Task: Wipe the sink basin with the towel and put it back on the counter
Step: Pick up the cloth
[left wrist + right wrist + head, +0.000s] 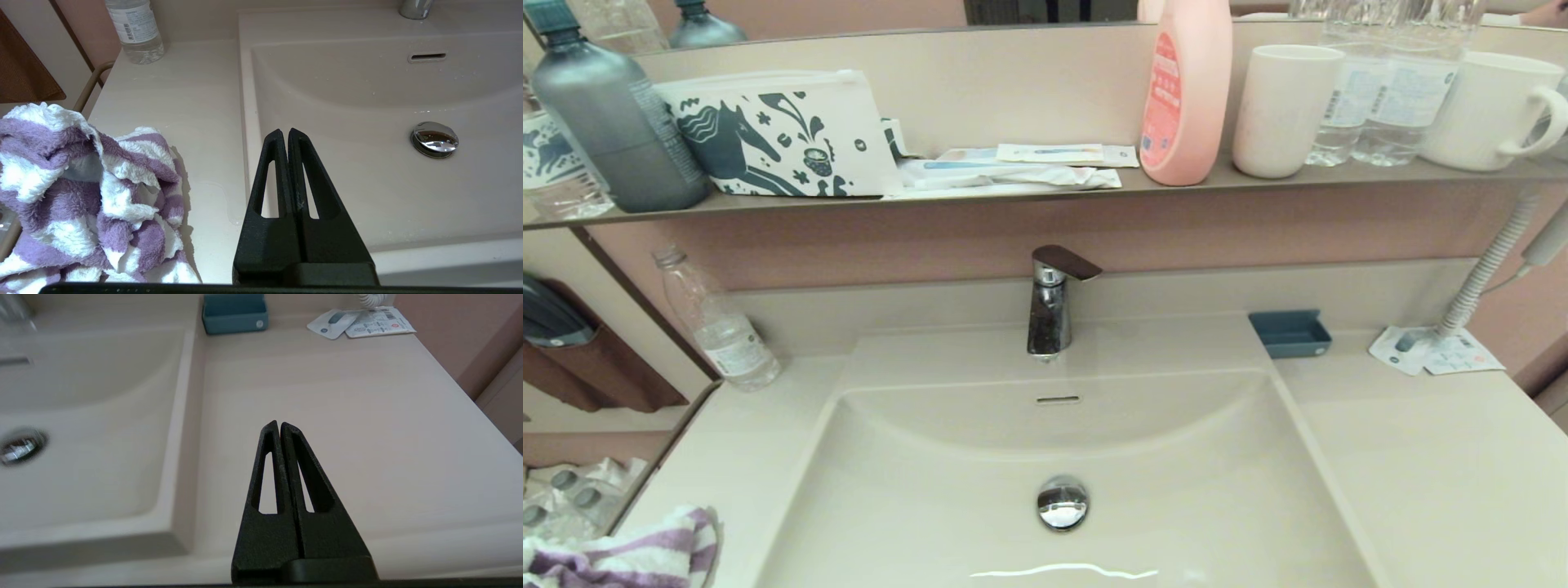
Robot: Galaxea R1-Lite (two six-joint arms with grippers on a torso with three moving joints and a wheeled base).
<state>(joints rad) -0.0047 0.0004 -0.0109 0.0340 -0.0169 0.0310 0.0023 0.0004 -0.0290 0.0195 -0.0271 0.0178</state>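
The purple and white striped towel (629, 557) (81, 196) lies crumpled on the counter (735, 457) (184, 106) at the near left of the sink basin (1160, 498) (367, 94). The basin holds a chrome drain plug (1063, 502) (434, 139) and an overflow slot (1058, 399). My left gripper (284, 131) hangs shut and empty over the basin's left rim, just right of the towel and apart from it. Over the counter (327, 400) right of the basin, my right gripper (278, 424) is shut with nothing in it. Neither gripper shows in the head view.
A faucet (1049, 306) stands behind the basin. A water bottle (719, 327) is at the back left, a blue dish (1290, 333) and packets (1433, 351) at the back right. The shelf (1045, 192) above carries bottles, cups and a horse-print pouch (784, 135).
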